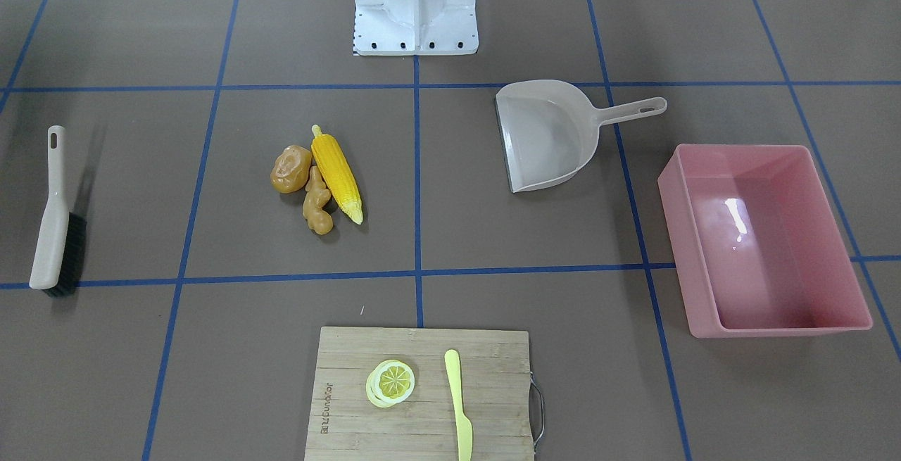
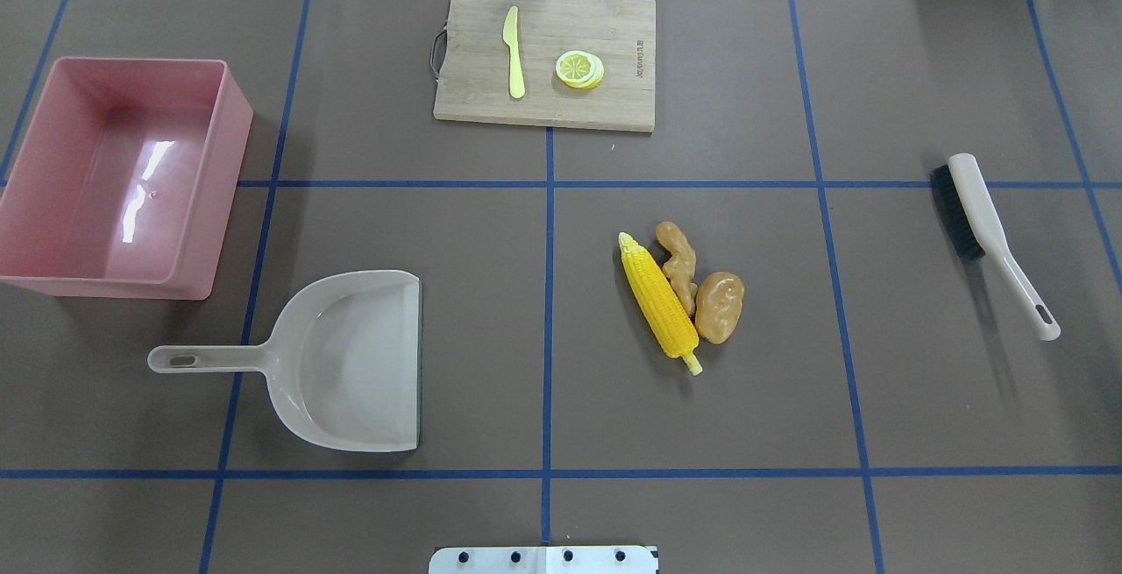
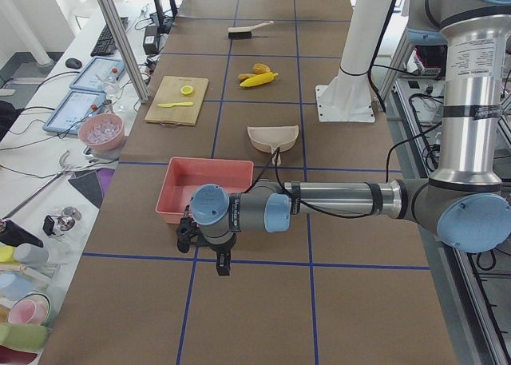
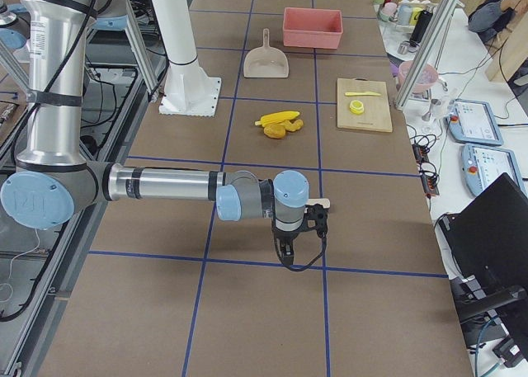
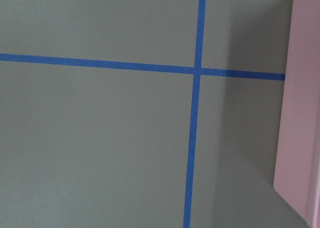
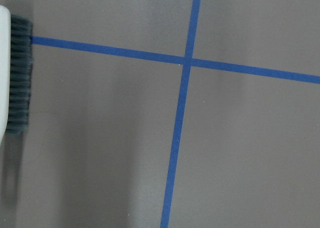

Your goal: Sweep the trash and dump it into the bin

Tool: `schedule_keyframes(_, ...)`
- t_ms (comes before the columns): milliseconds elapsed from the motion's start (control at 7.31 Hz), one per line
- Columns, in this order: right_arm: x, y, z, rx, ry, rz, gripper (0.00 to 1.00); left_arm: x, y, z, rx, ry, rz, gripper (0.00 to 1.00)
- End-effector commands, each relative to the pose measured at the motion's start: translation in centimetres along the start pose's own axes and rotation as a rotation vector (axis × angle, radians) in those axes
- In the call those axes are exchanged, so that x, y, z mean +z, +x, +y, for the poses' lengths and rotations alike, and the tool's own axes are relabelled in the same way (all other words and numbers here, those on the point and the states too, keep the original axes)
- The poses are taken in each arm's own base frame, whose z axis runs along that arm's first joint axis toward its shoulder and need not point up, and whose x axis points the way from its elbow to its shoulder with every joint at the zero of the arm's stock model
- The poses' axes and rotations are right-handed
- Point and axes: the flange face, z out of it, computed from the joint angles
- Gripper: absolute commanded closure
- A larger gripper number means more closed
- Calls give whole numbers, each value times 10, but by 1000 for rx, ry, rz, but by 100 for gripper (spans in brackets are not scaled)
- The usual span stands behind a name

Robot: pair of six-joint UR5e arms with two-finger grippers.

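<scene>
Brown paper taped with a blue grid covers the surface [image 2: 491, 294]. Only the two side views show the arms. The left tool [image 3: 220, 263] points down at bare paper just beside the pink bin [image 2: 230, 162], and the right tool [image 4: 286, 255] points down just beside the hand brush [image 2: 989, 225]. Neither touches anything I can make out, and how far open either one is I cannot tell from these angles.

The overhead and front views show the layout without the tools. The bin stands at the robot's far left, and the beige dustpan [image 2: 351, 364] lies near it with its mouth facing the trash. The bamboo cutting board [image 2: 614, 92] carries a lemon slice [image 2: 579, 68] and a yellow knife [image 2: 514, 53]. The corn cob [image 2: 657, 298], ginger root [image 2: 679, 263] and potato [image 2: 720, 307] lie bunched together right of centre, well apart from the bin.

The left wrist view catches only the bin's outer wall, and the right wrist view the brush's dark bristles [image 6: 20, 73] and part of its white body.
</scene>
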Motion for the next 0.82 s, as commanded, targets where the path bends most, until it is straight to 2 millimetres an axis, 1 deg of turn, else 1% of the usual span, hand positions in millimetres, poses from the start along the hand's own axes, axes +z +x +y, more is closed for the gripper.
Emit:
schedule_keyframes(0, 0, 0, 1, -3, 2, -2, 0, 0, 0, 0, 1, 0, -2, 1)
schedule_keyframes(684, 1, 2, 6, -3, 0, 6, 0, -3, 1, 1, 0, 4, 0, 1)
